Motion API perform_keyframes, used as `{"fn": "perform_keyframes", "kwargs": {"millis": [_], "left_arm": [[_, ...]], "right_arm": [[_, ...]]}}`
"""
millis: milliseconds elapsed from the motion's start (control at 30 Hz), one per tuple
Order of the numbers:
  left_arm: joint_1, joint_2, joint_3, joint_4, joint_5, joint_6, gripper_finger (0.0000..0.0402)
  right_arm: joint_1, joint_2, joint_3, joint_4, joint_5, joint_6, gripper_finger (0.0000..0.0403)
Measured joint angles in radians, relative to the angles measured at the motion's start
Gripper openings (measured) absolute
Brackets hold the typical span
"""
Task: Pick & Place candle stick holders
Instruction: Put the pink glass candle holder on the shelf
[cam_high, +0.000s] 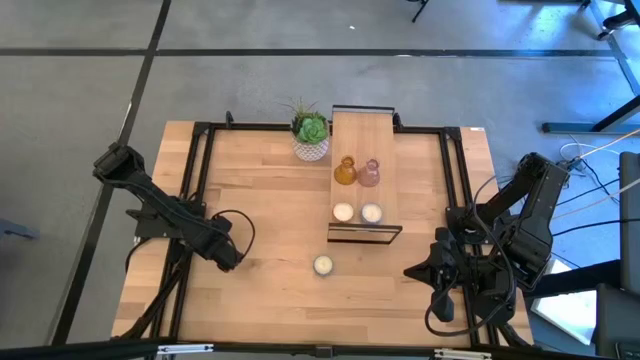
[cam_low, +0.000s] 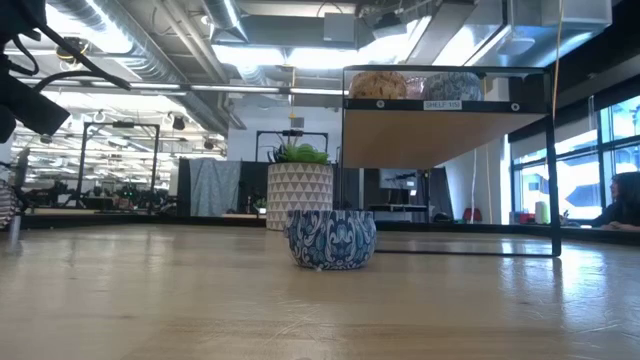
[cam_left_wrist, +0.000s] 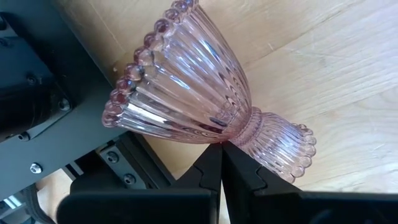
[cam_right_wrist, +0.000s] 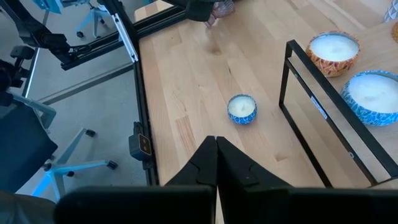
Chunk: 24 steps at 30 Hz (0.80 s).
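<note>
My left gripper (cam_left_wrist: 222, 147) is shut and empty above a pale pink ribbed glass candle stick holder (cam_left_wrist: 186, 93) on the table's left part; the gripper also shows in the high view (cam_high: 229, 257). An amber holder (cam_high: 345, 171) and a second pink holder (cam_high: 369, 173) stand on their bases on the wooden shelf (cam_high: 362, 130). My right gripper (cam_right_wrist: 216, 142) is shut and empty over the table's right near part, and also shows in the high view (cam_high: 415, 270). My left gripper has its two closed fingertips by the pink holder's narrow waist (cam_left_wrist: 239, 132). The holder lies tipped on its side on the table, its beaded cup rim (cam_left_wrist: 134, 71) to one side and its base (cam_left_wrist: 289, 152) to the other.
A small candle in a blue patterned tin (cam_high: 323, 265) stands on the table near the front middle. Two more candles (cam_high: 343, 212) (cam_high: 371, 212) sit on the shelf's near end. A green plant in a white pot (cam_high: 311, 133) stands beside the shelf's far end. Black frame rails (cam_high: 190, 190) run along the table.
</note>
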<state>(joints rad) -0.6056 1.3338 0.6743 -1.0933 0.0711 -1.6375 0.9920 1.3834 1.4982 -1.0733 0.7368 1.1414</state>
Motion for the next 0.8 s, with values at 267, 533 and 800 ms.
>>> {"fn": "perform_keyframes", "kwargs": {"millis": [267,533,800], "left_arm": [[0.0,0.0,0.0,0.035,-0.008,0.0,0.0002],[0.0,0.0,0.0,0.085,-0.05,-0.002,0.0002],[0.0,0.0,0.0,0.104,-0.071,-0.002,0.0002]], "right_arm": [[0.0,0.0,0.0,0.001,0.0,0.011,0.0],[0.0,0.0,0.0,0.001,0.001,0.012,0.0],[0.0,0.0,0.0,0.002,0.001,0.014,0.0]]}}
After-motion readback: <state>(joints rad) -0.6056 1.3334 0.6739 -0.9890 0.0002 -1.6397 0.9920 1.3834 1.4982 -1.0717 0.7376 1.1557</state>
